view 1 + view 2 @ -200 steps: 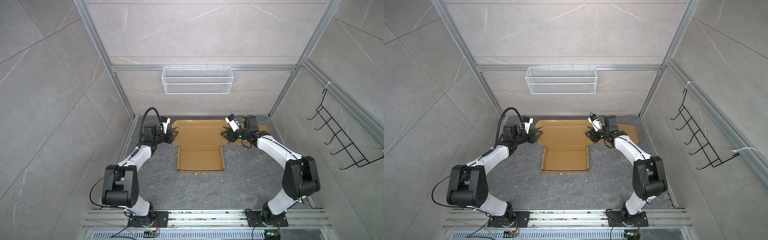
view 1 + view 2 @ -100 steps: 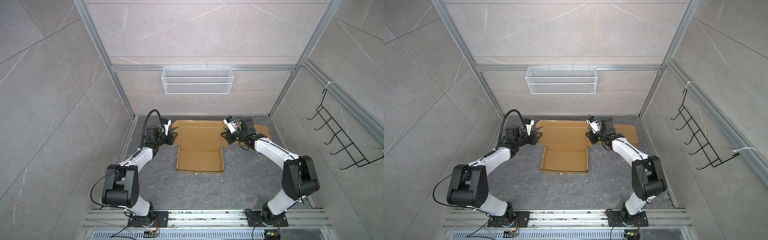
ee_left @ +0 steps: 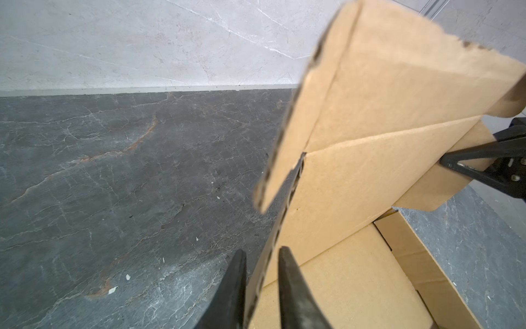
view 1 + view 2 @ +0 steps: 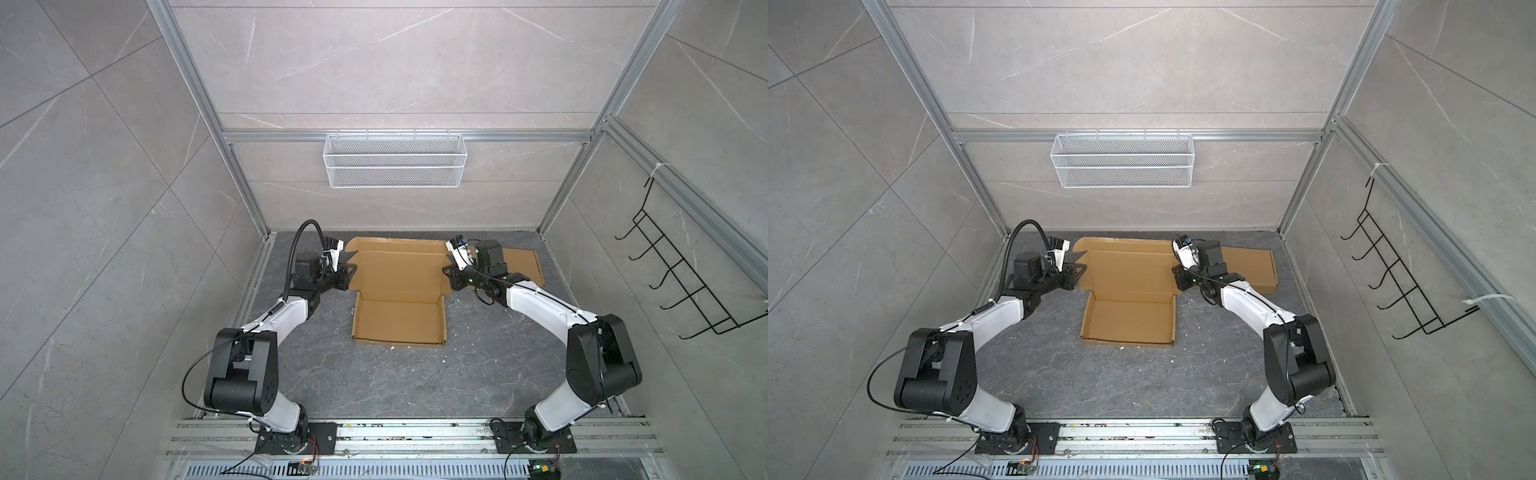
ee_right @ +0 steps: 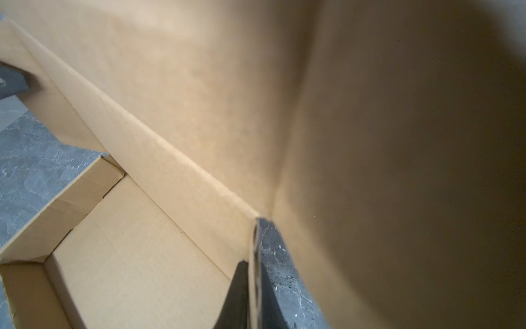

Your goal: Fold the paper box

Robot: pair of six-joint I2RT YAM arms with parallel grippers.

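2 overhead views (near-identical); wrist views close on paper box (image 3: 370,185).

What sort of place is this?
Most likely a robot test cell, not a home or shop: a left arm and a right arm bolted to a front rail, an aluminium frame around grey tiled walls, and a paper box on the floor.

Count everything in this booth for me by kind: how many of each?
White-and-black robot arms, left and right: 2
Brown cardboard box, partly folded: 1
Flat brown cardboard sheet: 1
White wire mesh basket: 1
Black wire hook rack: 1
Total: 6
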